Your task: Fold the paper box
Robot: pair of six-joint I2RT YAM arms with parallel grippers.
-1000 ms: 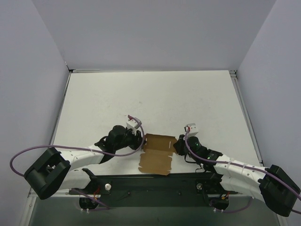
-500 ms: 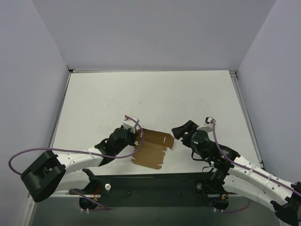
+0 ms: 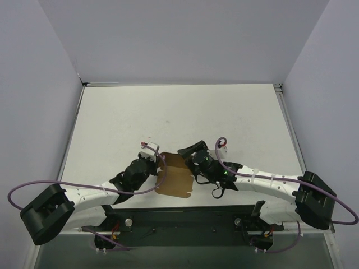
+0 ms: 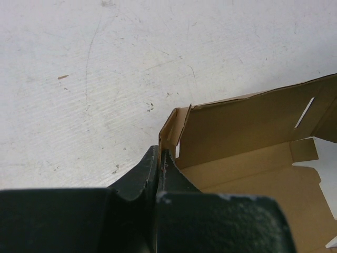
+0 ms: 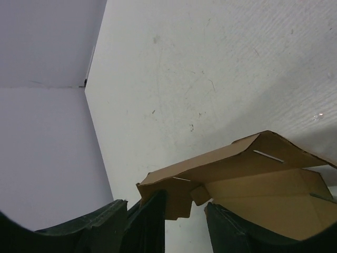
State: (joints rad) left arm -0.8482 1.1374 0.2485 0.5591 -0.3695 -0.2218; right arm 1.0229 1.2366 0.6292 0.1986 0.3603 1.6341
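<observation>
The paper box (image 3: 176,182) is a brown cardboard cut-out lying near the table's front edge, its far panel folded up. My left gripper (image 3: 159,168) holds its left edge. In the left wrist view the jaws (image 4: 160,155) are pressed together on a thin corner flap of the box (image 4: 247,126). My right gripper (image 3: 189,152) hovers over the box's far edge. In the right wrist view it (image 5: 181,213) stands open, and a small tab of the box (image 5: 237,174) hangs between its fingers (image 5: 150,221) without being pinched.
Pale lilac walls (image 3: 39,112) enclose the white table (image 3: 185,112) on three sides. A black base plate (image 3: 185,216) runs along the near edge between the arm bases. Purple cables (image 3: 33,185) loop off both arms.
My right gripper let go of the box's right side, opened, and swung left over its far edge. My left gripper closed on the left edge and drew the box slightly left.
</observation>
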